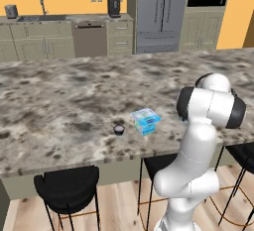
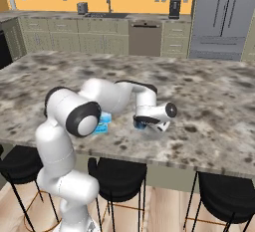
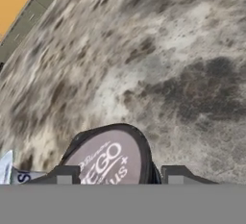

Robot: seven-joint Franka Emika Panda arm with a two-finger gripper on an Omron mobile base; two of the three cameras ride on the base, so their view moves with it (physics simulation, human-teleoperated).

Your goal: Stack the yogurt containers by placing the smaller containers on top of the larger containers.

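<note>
Hand view: your gripper [image 3: 117, 176] straddles a dark cup [image 3: 111, 163] on the counter [image 3: 182, 64], fingers spread, grip unclear. Close squarely before carrying it left to the blue box [image 1: 145, 120].

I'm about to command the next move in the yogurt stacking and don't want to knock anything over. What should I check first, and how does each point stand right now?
1. Cup sits between the fingers of the tool: ok, hand view shows it centred.
2. Tool closed firmly on that cup: cannot tell.
3. Cup lifted off the counter: cannot tell; the tool is low over the stone.
4. Top of the box free for stacking: ok, nothing on it.
5. Other cup out of the way: ok, it stands upright on the counter, apart from the box.
</note>
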